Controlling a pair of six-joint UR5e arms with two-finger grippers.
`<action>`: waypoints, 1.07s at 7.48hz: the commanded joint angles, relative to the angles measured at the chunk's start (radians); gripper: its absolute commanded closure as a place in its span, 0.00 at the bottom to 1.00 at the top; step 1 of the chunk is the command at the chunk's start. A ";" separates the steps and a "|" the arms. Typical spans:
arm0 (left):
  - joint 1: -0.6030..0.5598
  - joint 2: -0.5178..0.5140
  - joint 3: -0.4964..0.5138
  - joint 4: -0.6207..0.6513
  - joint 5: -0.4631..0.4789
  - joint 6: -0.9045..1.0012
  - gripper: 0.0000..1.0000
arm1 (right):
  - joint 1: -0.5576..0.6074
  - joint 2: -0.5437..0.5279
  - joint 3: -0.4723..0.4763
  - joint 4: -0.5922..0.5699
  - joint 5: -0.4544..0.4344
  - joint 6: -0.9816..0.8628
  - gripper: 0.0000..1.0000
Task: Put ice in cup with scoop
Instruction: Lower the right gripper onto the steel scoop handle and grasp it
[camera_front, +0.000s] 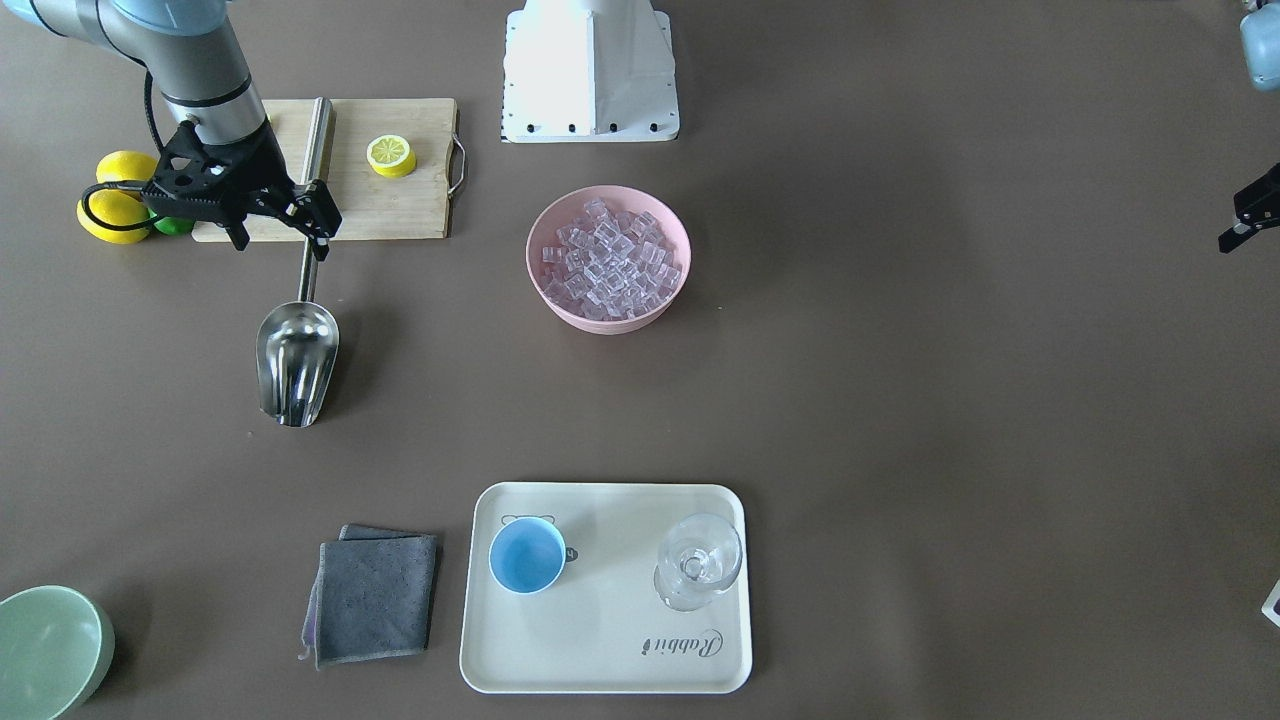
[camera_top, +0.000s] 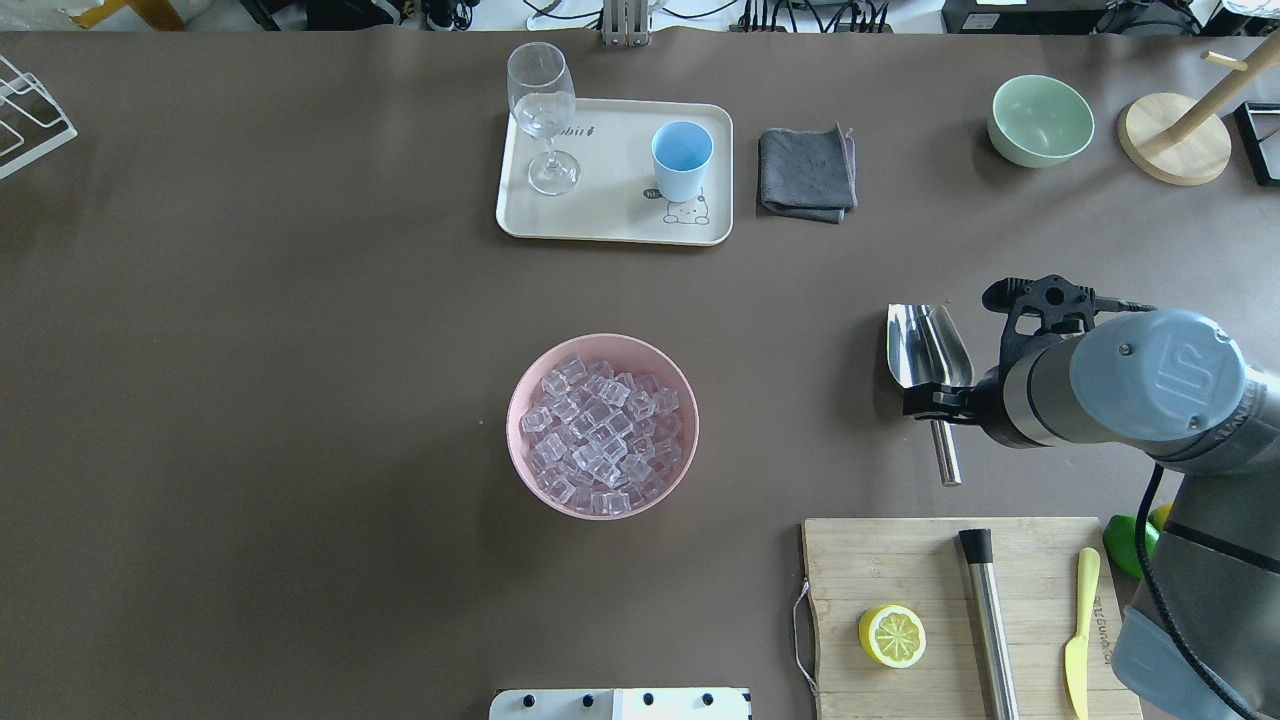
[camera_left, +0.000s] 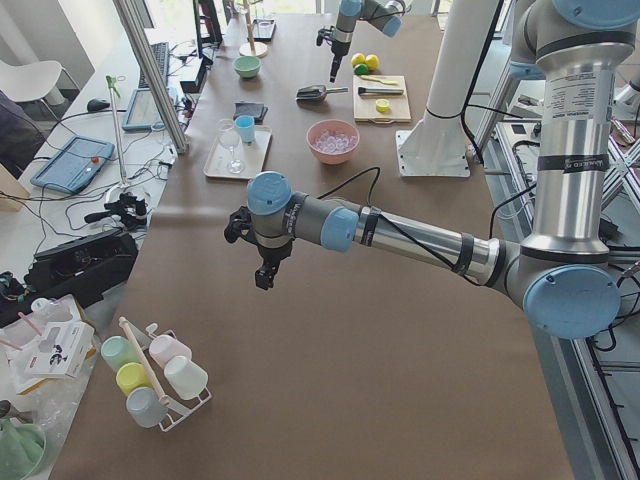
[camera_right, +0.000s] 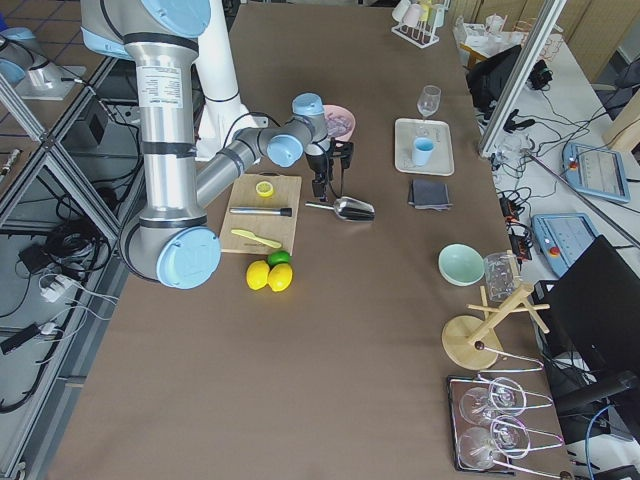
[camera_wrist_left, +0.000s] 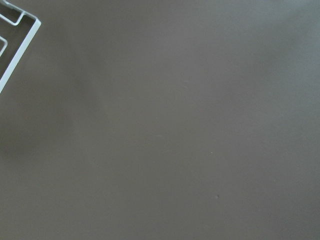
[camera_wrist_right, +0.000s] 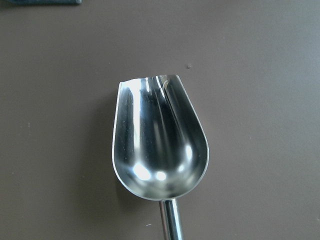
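The steel scoop (camera_front: 297, 360) lies empty on the table, trough toward the tray; it also shows in the overhead view (camera_top: 925, 345) and the right wrist view (camera_wrist_right: 160, 145). My right gripper (camera_front: 284, 238) is open and hovers over the scoop's rod handle, one finger on each side. The ice (camera_front: 608, 262) fills a pink bowl (camera_front: 531, 262) at mid-table. The light-blue cup (camera_front: 527, 556) stands empty on a cream tray (camera_front: 600, 660). My left gripper (camera_front: 1245, 215) is only partly in view at the edge, far from these things, and I cannot tell its state.
A clear stemmed glass (camera_front: 698, 562) shares the tray. A grey cloth (camera_front: 372, 597) and a pale-green bowl (camera_front: 50, 650) lie beside it. A cutting board (camera_front: 400, 200) with a lemon half (camera_front: 390, 155) and a steel cylinder sits behind the scoop, with lemons (camera_front: 115, 215) next to it.
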 joint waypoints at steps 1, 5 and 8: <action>0.095 -0.065 -0.011 -0.013 -0.001 0.002 0.02 | -0.083 0.001 -0.043 0.009 -0.089 0.036 0.02; 0.346 -0.104 0.006 -0.276 0.293 -0.006 0.02 | -0.096 -0.009 -0.121 0.132 -0.088 0.018 0.21; 0.464 -0.124 0.027 -0.392 0.336 0.000 0.01 | -0.103 -0.028 -0.097 0.132 -0.075 0.018 0.67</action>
